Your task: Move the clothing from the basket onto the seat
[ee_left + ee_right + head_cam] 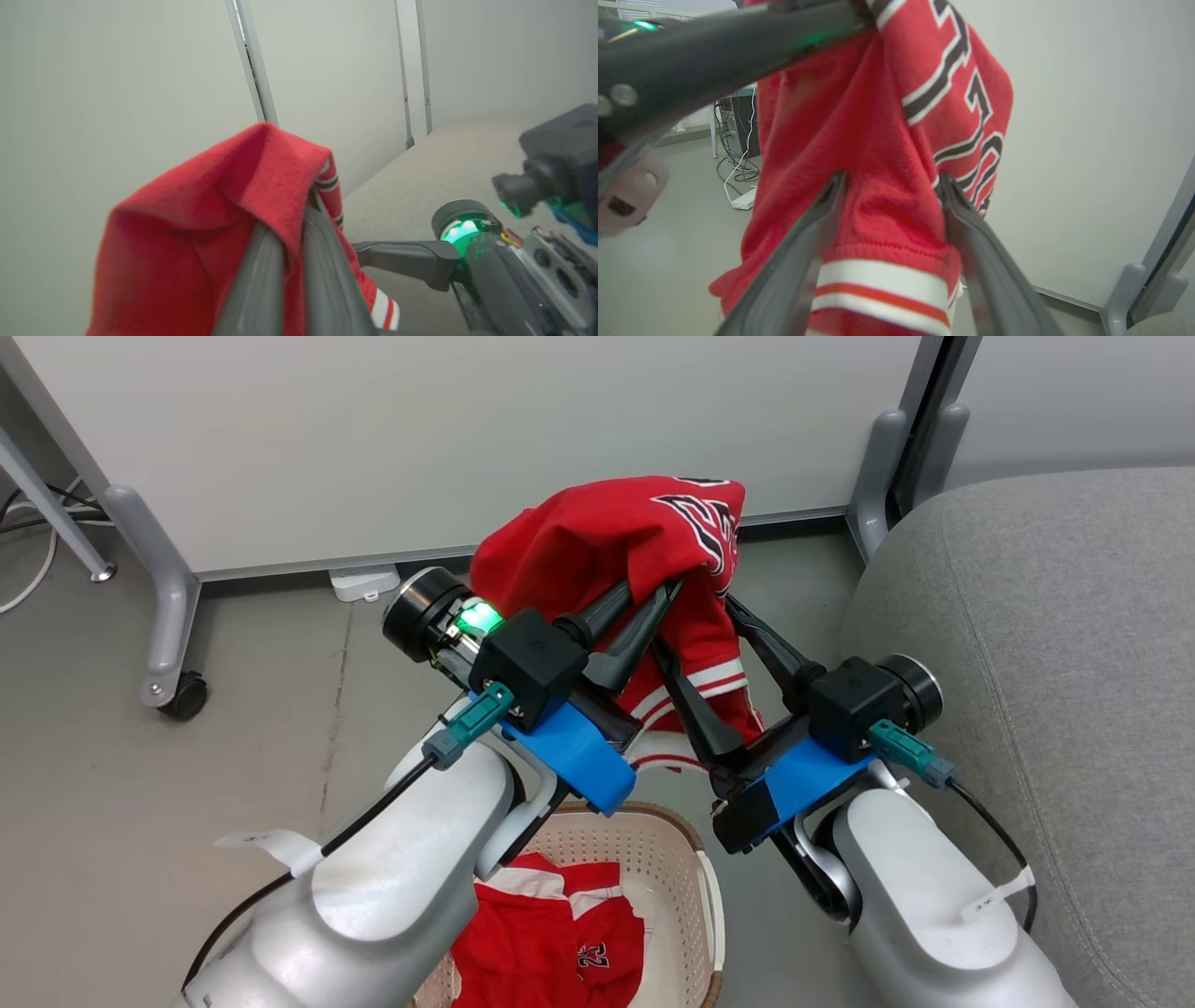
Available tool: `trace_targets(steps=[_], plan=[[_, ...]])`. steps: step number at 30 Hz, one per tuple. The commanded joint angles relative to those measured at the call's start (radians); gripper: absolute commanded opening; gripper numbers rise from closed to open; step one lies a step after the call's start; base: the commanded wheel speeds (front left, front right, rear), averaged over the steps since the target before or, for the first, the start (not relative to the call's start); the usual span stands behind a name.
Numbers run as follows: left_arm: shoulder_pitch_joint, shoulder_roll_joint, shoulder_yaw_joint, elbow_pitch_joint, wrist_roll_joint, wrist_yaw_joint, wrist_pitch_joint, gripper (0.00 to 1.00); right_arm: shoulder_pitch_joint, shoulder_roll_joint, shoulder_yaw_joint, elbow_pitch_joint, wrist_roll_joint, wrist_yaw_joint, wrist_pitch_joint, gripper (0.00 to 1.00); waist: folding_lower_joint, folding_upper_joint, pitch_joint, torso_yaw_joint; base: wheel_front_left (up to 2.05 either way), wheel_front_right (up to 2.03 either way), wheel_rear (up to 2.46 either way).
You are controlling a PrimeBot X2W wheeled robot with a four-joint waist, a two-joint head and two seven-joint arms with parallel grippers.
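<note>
One red garment [597, 537] with black-and-white lettering hangs lifted above the basket, draped over my left gripper [658, 602], which is shut on its fabric. In the left wrist view the two fingers [327, 261] pinch the red cloth [196, 219]. My right gripper [695, 625] reaches in from the right, open, its fingers either side of the striped hem [882, 280]. A second red garment [551, 943] lies in the cream basket [686, 840] below my arms. The grey sofa [1046, 663] fills the right side.
A white partition [467, 429] stands behind, on grey legs with a castor [182, 695]. A white power box [364, 581] lies at its foot. Cables [738, 172] trail on the floor to the left. Grey floor lies between basket and sofa.
</note>
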Motion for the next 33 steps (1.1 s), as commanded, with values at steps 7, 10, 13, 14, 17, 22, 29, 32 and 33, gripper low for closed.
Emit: trace_targets(steps=[7, 10, 13, 14, 17, 22, 29, 32, 33], plan=[[-0.025, -0.01, -0.01, 0.002, -0.003, -0.006, -0.013, 0.0, -0.071, -0.003, 0.051, 0.065, 0.066, 0.0, 0.0, 0.0, -0.0001, -0.0001, 0.006, 0.009, 0.0, 0.0, 0.0], [-0.028, -0.01, -0.01, 0.008, -0.007, -0.006, -0.016, 0.0, -0.083, -0.003, 0.058, 0.072, 0.076, 0.0, 0.0, 0.0, -0.0001, -0.0001, 0.007, 0.011, 0.0, 0.0, 0.0], [-0.028, -0.009, -0.01, 0.012, -0.006, -0.005, -0.021, 0.0, -0.086, -0.003, 0.059, 0.075, 0.075, 0.0, 0.0, 0.0, -0.0001, -0.0001, 0.008, 0.013, 0.0, 0.0, 0.0], [-0.028, -0.009, -0.01, 0.013, -0.007, -0.005, -0.021, 0.0, -0.086, -0.003, 0.059, 0.074, 0.072, 0.0, 0.0, 0.0, -0.0001, -0.0001, 0.008, 0.013, 0.0, 0.0, 0.0], [-0.028, -0.008, -0.009, 0.019, -0.009, -0.004, -0.023, 0.0, -0.079, -0.003, 0.057, 0.073, 0.068, 0.0, 0.0, 0.0, -0.0001, -0.0001, 0.006, 0.013, 0.0, 0.0, 0.0], [-0.026, -0.006, -0.01, 0.026, -0.013, -0.001, -0.028, 0.0, -0.065, -0.003, 0.056, 0.068, 0.067, 0.0, 0.0, 0.0, -0.0001, -0.0001, 0.003, 0.012, 0.0, 0.0, 0.0], [-0.026, -0.003, -0.014, 0.031, -0.014, 0.001, -0.03, 0.0, -0.058, -0.003, 0.055, 0.061, 0.067, 0.0, 0.0, 0.0, -0.0001, -0.0001, 0.001, 0.009, 0.0, 0.0, 0.0], [-0.025, -0.002, -0.016, 0.033, -0.016, 0.002, -0.029, 0.0, -0.056, -0.003, 0.056, 0.059, 0.068, 0.0, 0.0, 0.0, -0.0001, -0.0001, 0.001, 0.007, 0.0, 0.0, 0.0], [-0.026, -0.002, -0.017, 0.033, -0.016, 0.001, -0.029, 0.0, -0.057, -0.003, 0.056, 0.058, 0.068, 0.0, 0.0, 0.0, -0.0001, -0.0001, 0.001, 0.007, 0.0, 0.0, 0.0]])
